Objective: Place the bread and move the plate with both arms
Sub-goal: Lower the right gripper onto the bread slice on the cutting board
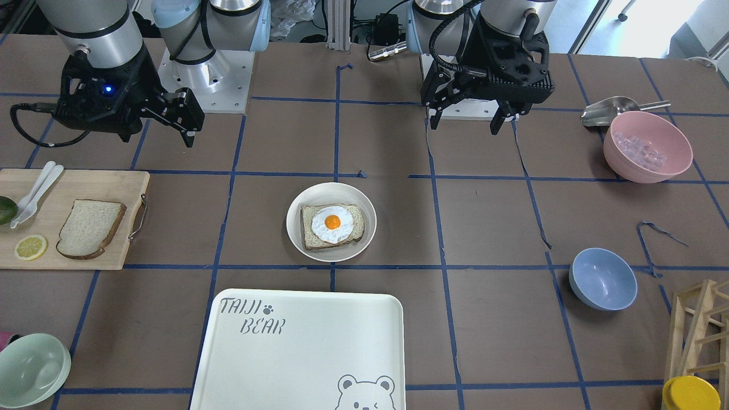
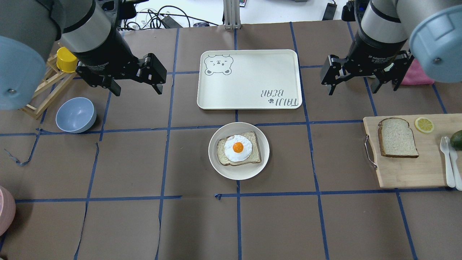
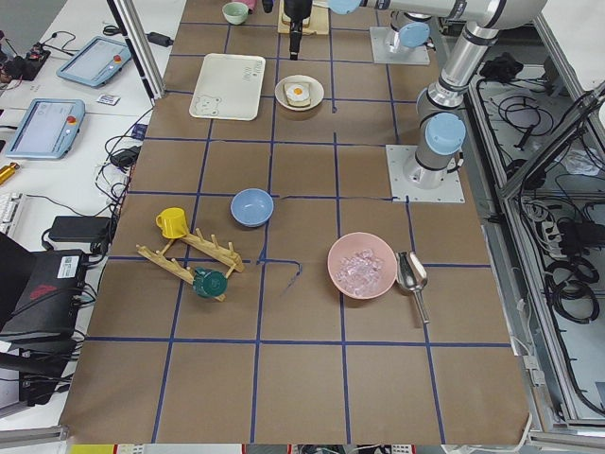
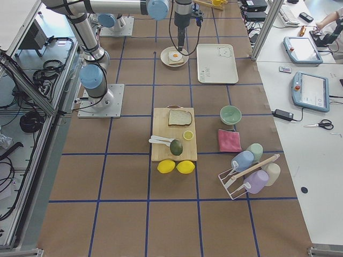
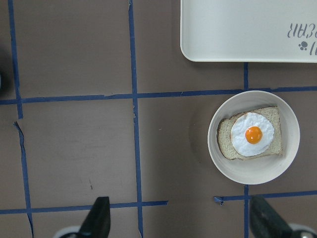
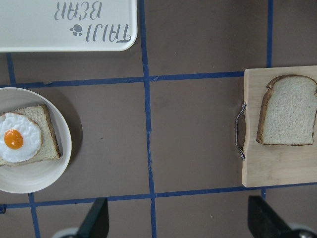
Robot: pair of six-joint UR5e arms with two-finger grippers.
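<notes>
The plain bread (image 1: 91, 228) lies flat on a wooden cutting board (image 1: 85, 185); it also shows in the overhead view (image 2: 397, 138) and the right wrist view (image 6: 290, 111). The round cream plate (image 1: 330, 192) sits mid-table and bears a squarer slice with a fried egg (image 1: 332, 225); the plate also shows in the overhead view (image 2: 238, 174) and the left wrist view (image 5: 252, 172). My left gripper (image 2: 137, 86) hangs open and empty above the table, to the plate's left. My right gripper (image 2: 352, 87) hangs open and empty, beyond the board.
A white bear-printed tray (image 2: 249, 79) lies just beyond the plate. The board also holds a lemon slice (image 2: 424, 124), an avocado (image 2: 456, 139) and white cutlery (image 2: 449, 162). A blue bowl (image 2: 75, 115), a wooden rack (image 2: 43, 90) and a pink bowl (image 1: 647, 147) stand on my left side.
</notes>
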